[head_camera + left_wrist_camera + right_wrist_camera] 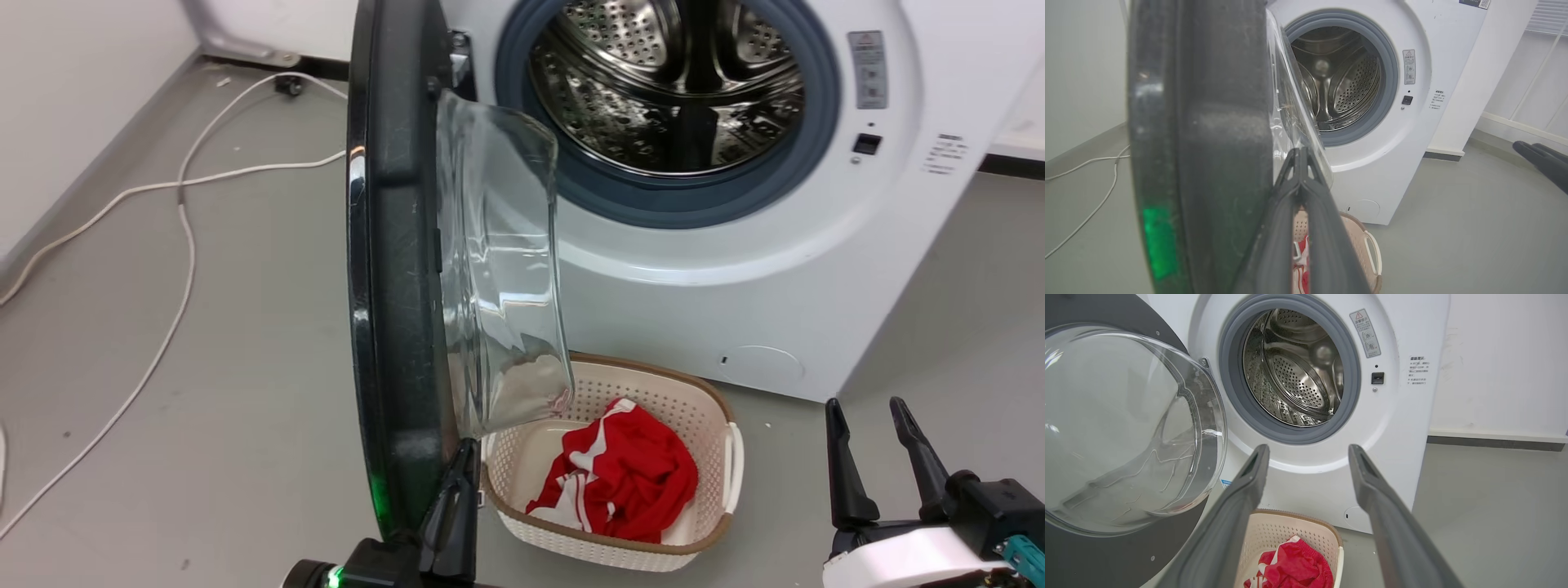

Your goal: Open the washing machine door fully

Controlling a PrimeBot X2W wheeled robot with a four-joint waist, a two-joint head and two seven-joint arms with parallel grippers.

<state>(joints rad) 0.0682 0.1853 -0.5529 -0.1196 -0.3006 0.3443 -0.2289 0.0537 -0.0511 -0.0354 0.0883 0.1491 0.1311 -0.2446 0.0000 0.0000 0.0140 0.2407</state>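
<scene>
Head view had the washing machine door (392, 286) edge-on, standing out roughly square to the front of the washing machine (735, 310), hinge side on that view's left. Right wrist view gave the inner face instead, with the clear glass bowl (1126, 428) bulging toward the camera. Left gripper (467, 453) was clenched, nothing between the fingers, lying along the door's lower inner rim just beside the bowl; couldn't confirm actual contact. Left wrist view showed those fingers (1278, 237) meeting at the tips in front of the bowl, partly hiding the basket behind them. Right gripper (865, 407) was released, fingers spread, empty, low right and well apart from the door. Steel drum (678, 82) and grey gasket (653, 208) were exposed. Cream laundry basket (722, 433) sat on the floor (245, 367) just in front of the machine, under the bowl, with a red-and-white garment (629, 482) inside. White cable (184, 229) trailed across the floor left of the door. Counts: one door, one basket, one garment, two grippers, four fingers.
</scene>
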